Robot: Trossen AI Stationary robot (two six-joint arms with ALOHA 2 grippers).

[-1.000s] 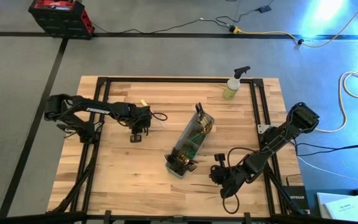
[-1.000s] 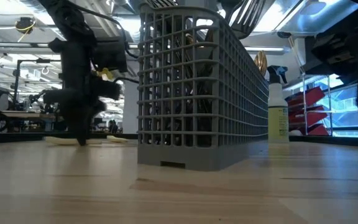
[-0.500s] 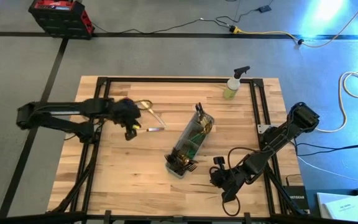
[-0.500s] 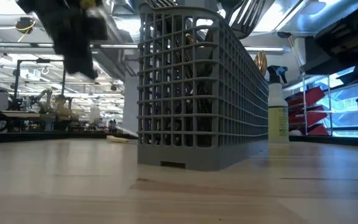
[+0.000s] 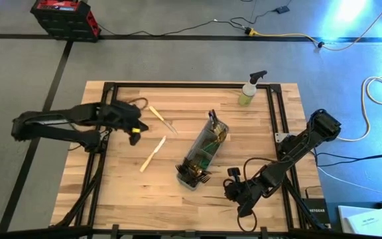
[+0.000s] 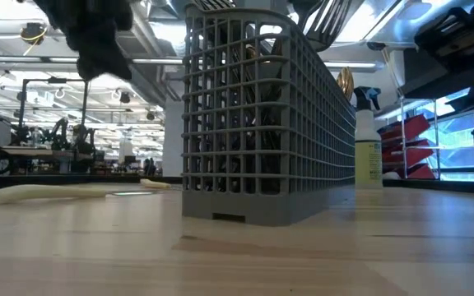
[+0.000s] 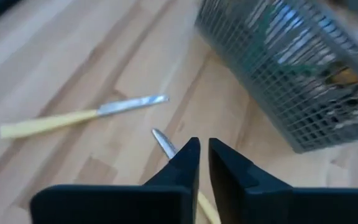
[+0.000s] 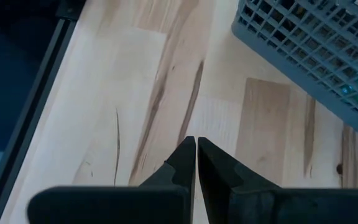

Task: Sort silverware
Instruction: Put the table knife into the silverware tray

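A light wooden table point(image 5: 125, 192) with a black frame along its edges carries the things. A grey mesh caddy point(image 5: 204, 150) stands upright near the middle, with two cream-handled knives point(image 5: 152, 154) point(image 5: 160, 117) flat on the boards beside it. A yellow-green spray bottle point(image 5: 249, 89) stands upright near the far edge.

The caddy point(image 7: 291, 68) is blurring out in the left wrist view, and the left gripper's fingers point(image 7: 185, 163) are covering most of one knife point(image 7: 162, 142).
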